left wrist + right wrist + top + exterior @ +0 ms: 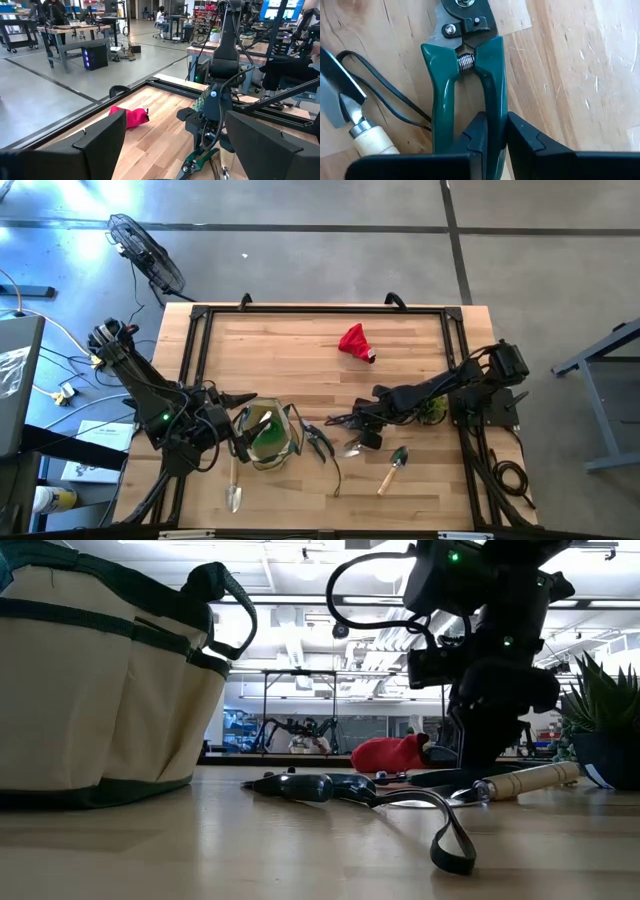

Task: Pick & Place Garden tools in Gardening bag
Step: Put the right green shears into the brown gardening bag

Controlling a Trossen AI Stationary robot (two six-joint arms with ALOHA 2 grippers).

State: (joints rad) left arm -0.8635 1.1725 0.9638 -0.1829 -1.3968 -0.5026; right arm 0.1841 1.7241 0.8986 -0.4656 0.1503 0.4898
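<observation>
My right gripper (342,423) is low over the table's middle, shut on dark green-handled pruners (465,75) that lie on the wood. A second pair of dark pruners (318,442) with a black strap loop (455,840) lies just left of them. The tan gardening bag (100,690) stands at the front left, with a bright green item (268,438) inside. My left gripper (238,425) is open at the bag's left side; I cannot tell whether it touches the bag. A red cloth (355,342) lies at the far middle. My right gripper pinches one handle of the pruners (496,107) between its two fingers, a little back from the spring. The fingers (476,132) come from above, slanting from the table's right, and lie along the handle. The pruners look flat on the table.
A wooden-handled trowel (233,485) lies at the front left and another (390,472) at the front right. A third trowel's blade and handle (355,125) lie beside the held pruners. A potted plant (432,408) stands under the right arm. A metal frame (320,310) rims the table.
</observation>
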